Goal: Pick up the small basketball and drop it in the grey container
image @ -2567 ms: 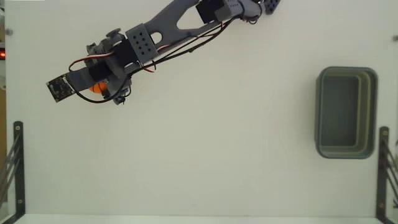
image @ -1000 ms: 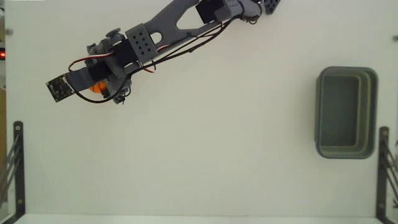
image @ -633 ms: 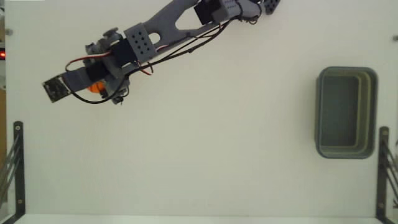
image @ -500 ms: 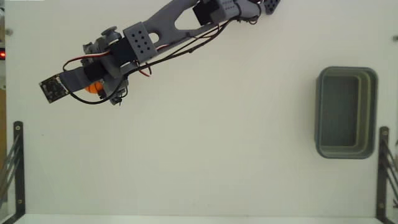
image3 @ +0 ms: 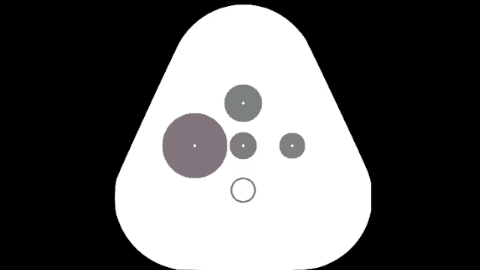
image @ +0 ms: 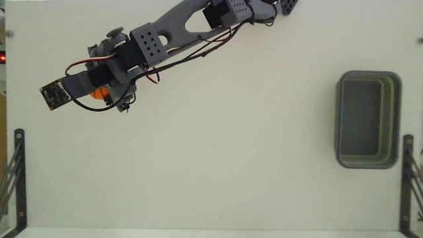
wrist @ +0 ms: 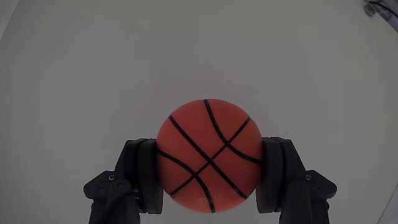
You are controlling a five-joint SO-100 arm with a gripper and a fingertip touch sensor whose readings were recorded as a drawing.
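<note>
The small basketball (wrist: 209, 155), orange with thin black seams, fills the lower middle of the wrist view, pinched between two dark fingers (wrist: 142, 177) on its left and right. My gripper (wrist: 209, 171) is shut on it. In the fixed view only a sliver of the small basketball (image: 99, 94) shows under the arm head at the upper left, where the gripper (image: 102, 92) sits. The grey container (image: 368, 119), a grey-green rectangular tub with nothing in it, stands far off at the right edge of the white table.
The grey arm (image: 178, 30) stretches from the top centre down to the upper left. Black metal brackets (image: 14, 175) stand at the left edge, and another bracket (image: 408, 182) is at the right, just below the tub. A wide stretch of white table (image: 218, 145) lies between.
The arm head with the ball has shifted slightly up and to the left in the fixed view. The tub has not moved.
</note>
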